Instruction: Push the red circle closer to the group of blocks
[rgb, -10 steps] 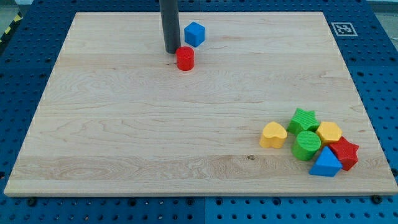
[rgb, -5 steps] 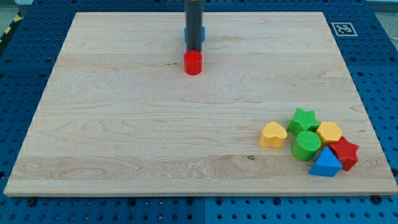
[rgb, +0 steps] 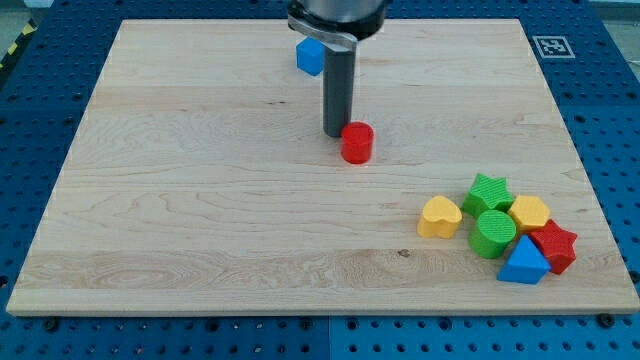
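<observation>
The red circle (rgb: 357, 143) stands on the wooden board (rgb: 200, 200) a little above the middle. My tip (rgb: 336, 134) touches its upper left side. The group of blocks lies at the view's lower right: a yellow heart (rgb: 439, 216), a green star (rgb: 488, 191), a green circle (rgb: 493, 233), a yellow hexagon (rgb: 529, 213), a red star (rgb: 553, 246) and a blue triangle (rgb: 524, 263). The red circle is well to the upper left of that group.
A blue cube (rgb: 310, 55) sits near the view's top edge, partly behind the arm's rod. A printed marker tag (rgb: 552, 46) is at the board's top right corner. A blue pegboard surrounds the board.
My tip has moved down and to the right, and the red circle has slid with it from near the blue cube toward the board's middle.
</observation>
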